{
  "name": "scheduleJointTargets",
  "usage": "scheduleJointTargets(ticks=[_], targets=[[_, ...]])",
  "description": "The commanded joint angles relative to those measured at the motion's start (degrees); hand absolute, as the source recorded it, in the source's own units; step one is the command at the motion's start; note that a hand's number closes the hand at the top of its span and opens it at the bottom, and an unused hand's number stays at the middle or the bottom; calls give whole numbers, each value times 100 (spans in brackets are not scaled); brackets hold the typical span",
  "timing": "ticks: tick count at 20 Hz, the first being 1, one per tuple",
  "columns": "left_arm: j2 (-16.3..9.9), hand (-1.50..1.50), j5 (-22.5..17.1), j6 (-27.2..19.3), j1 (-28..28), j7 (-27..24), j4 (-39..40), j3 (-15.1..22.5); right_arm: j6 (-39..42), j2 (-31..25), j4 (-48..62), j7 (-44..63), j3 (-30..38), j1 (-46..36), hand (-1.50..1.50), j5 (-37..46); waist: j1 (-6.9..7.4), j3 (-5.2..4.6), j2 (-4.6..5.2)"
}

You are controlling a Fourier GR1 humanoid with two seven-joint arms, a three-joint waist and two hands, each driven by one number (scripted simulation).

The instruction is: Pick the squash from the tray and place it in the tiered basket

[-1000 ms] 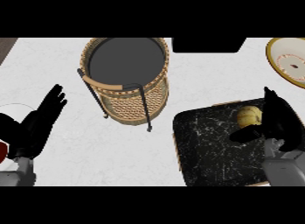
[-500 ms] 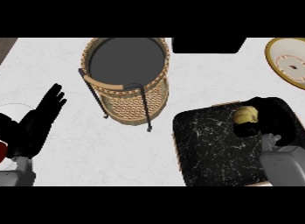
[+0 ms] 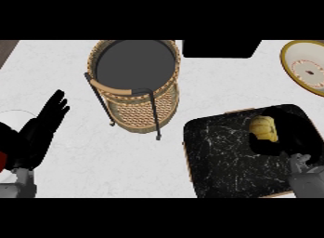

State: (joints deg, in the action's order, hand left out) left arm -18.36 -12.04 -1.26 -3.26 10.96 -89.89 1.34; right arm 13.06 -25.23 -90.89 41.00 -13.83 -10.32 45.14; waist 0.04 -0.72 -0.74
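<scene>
Here, white counter (image 3: 68, 60), black marble tray (image 3: 226, 153).

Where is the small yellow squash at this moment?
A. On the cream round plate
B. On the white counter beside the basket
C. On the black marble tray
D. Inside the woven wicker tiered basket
C: the small yellow squash lies on the black marble tray, toward its upper right part, apart from the woven wicker tiered basket.
</scene>
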Motion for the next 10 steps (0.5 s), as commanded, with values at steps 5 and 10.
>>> scheduleJointTargets(ticks=[5,10], targets=[[154,0,116,-141,-249,162,15,-13,-1056,-934,-216,-2155,-152,795,150,641,-47,76,69],[146,0,65,20,318,-106,-102,-20,-1823,-717,-1313,-2502,631,835,150,-84,-102,74,31]])
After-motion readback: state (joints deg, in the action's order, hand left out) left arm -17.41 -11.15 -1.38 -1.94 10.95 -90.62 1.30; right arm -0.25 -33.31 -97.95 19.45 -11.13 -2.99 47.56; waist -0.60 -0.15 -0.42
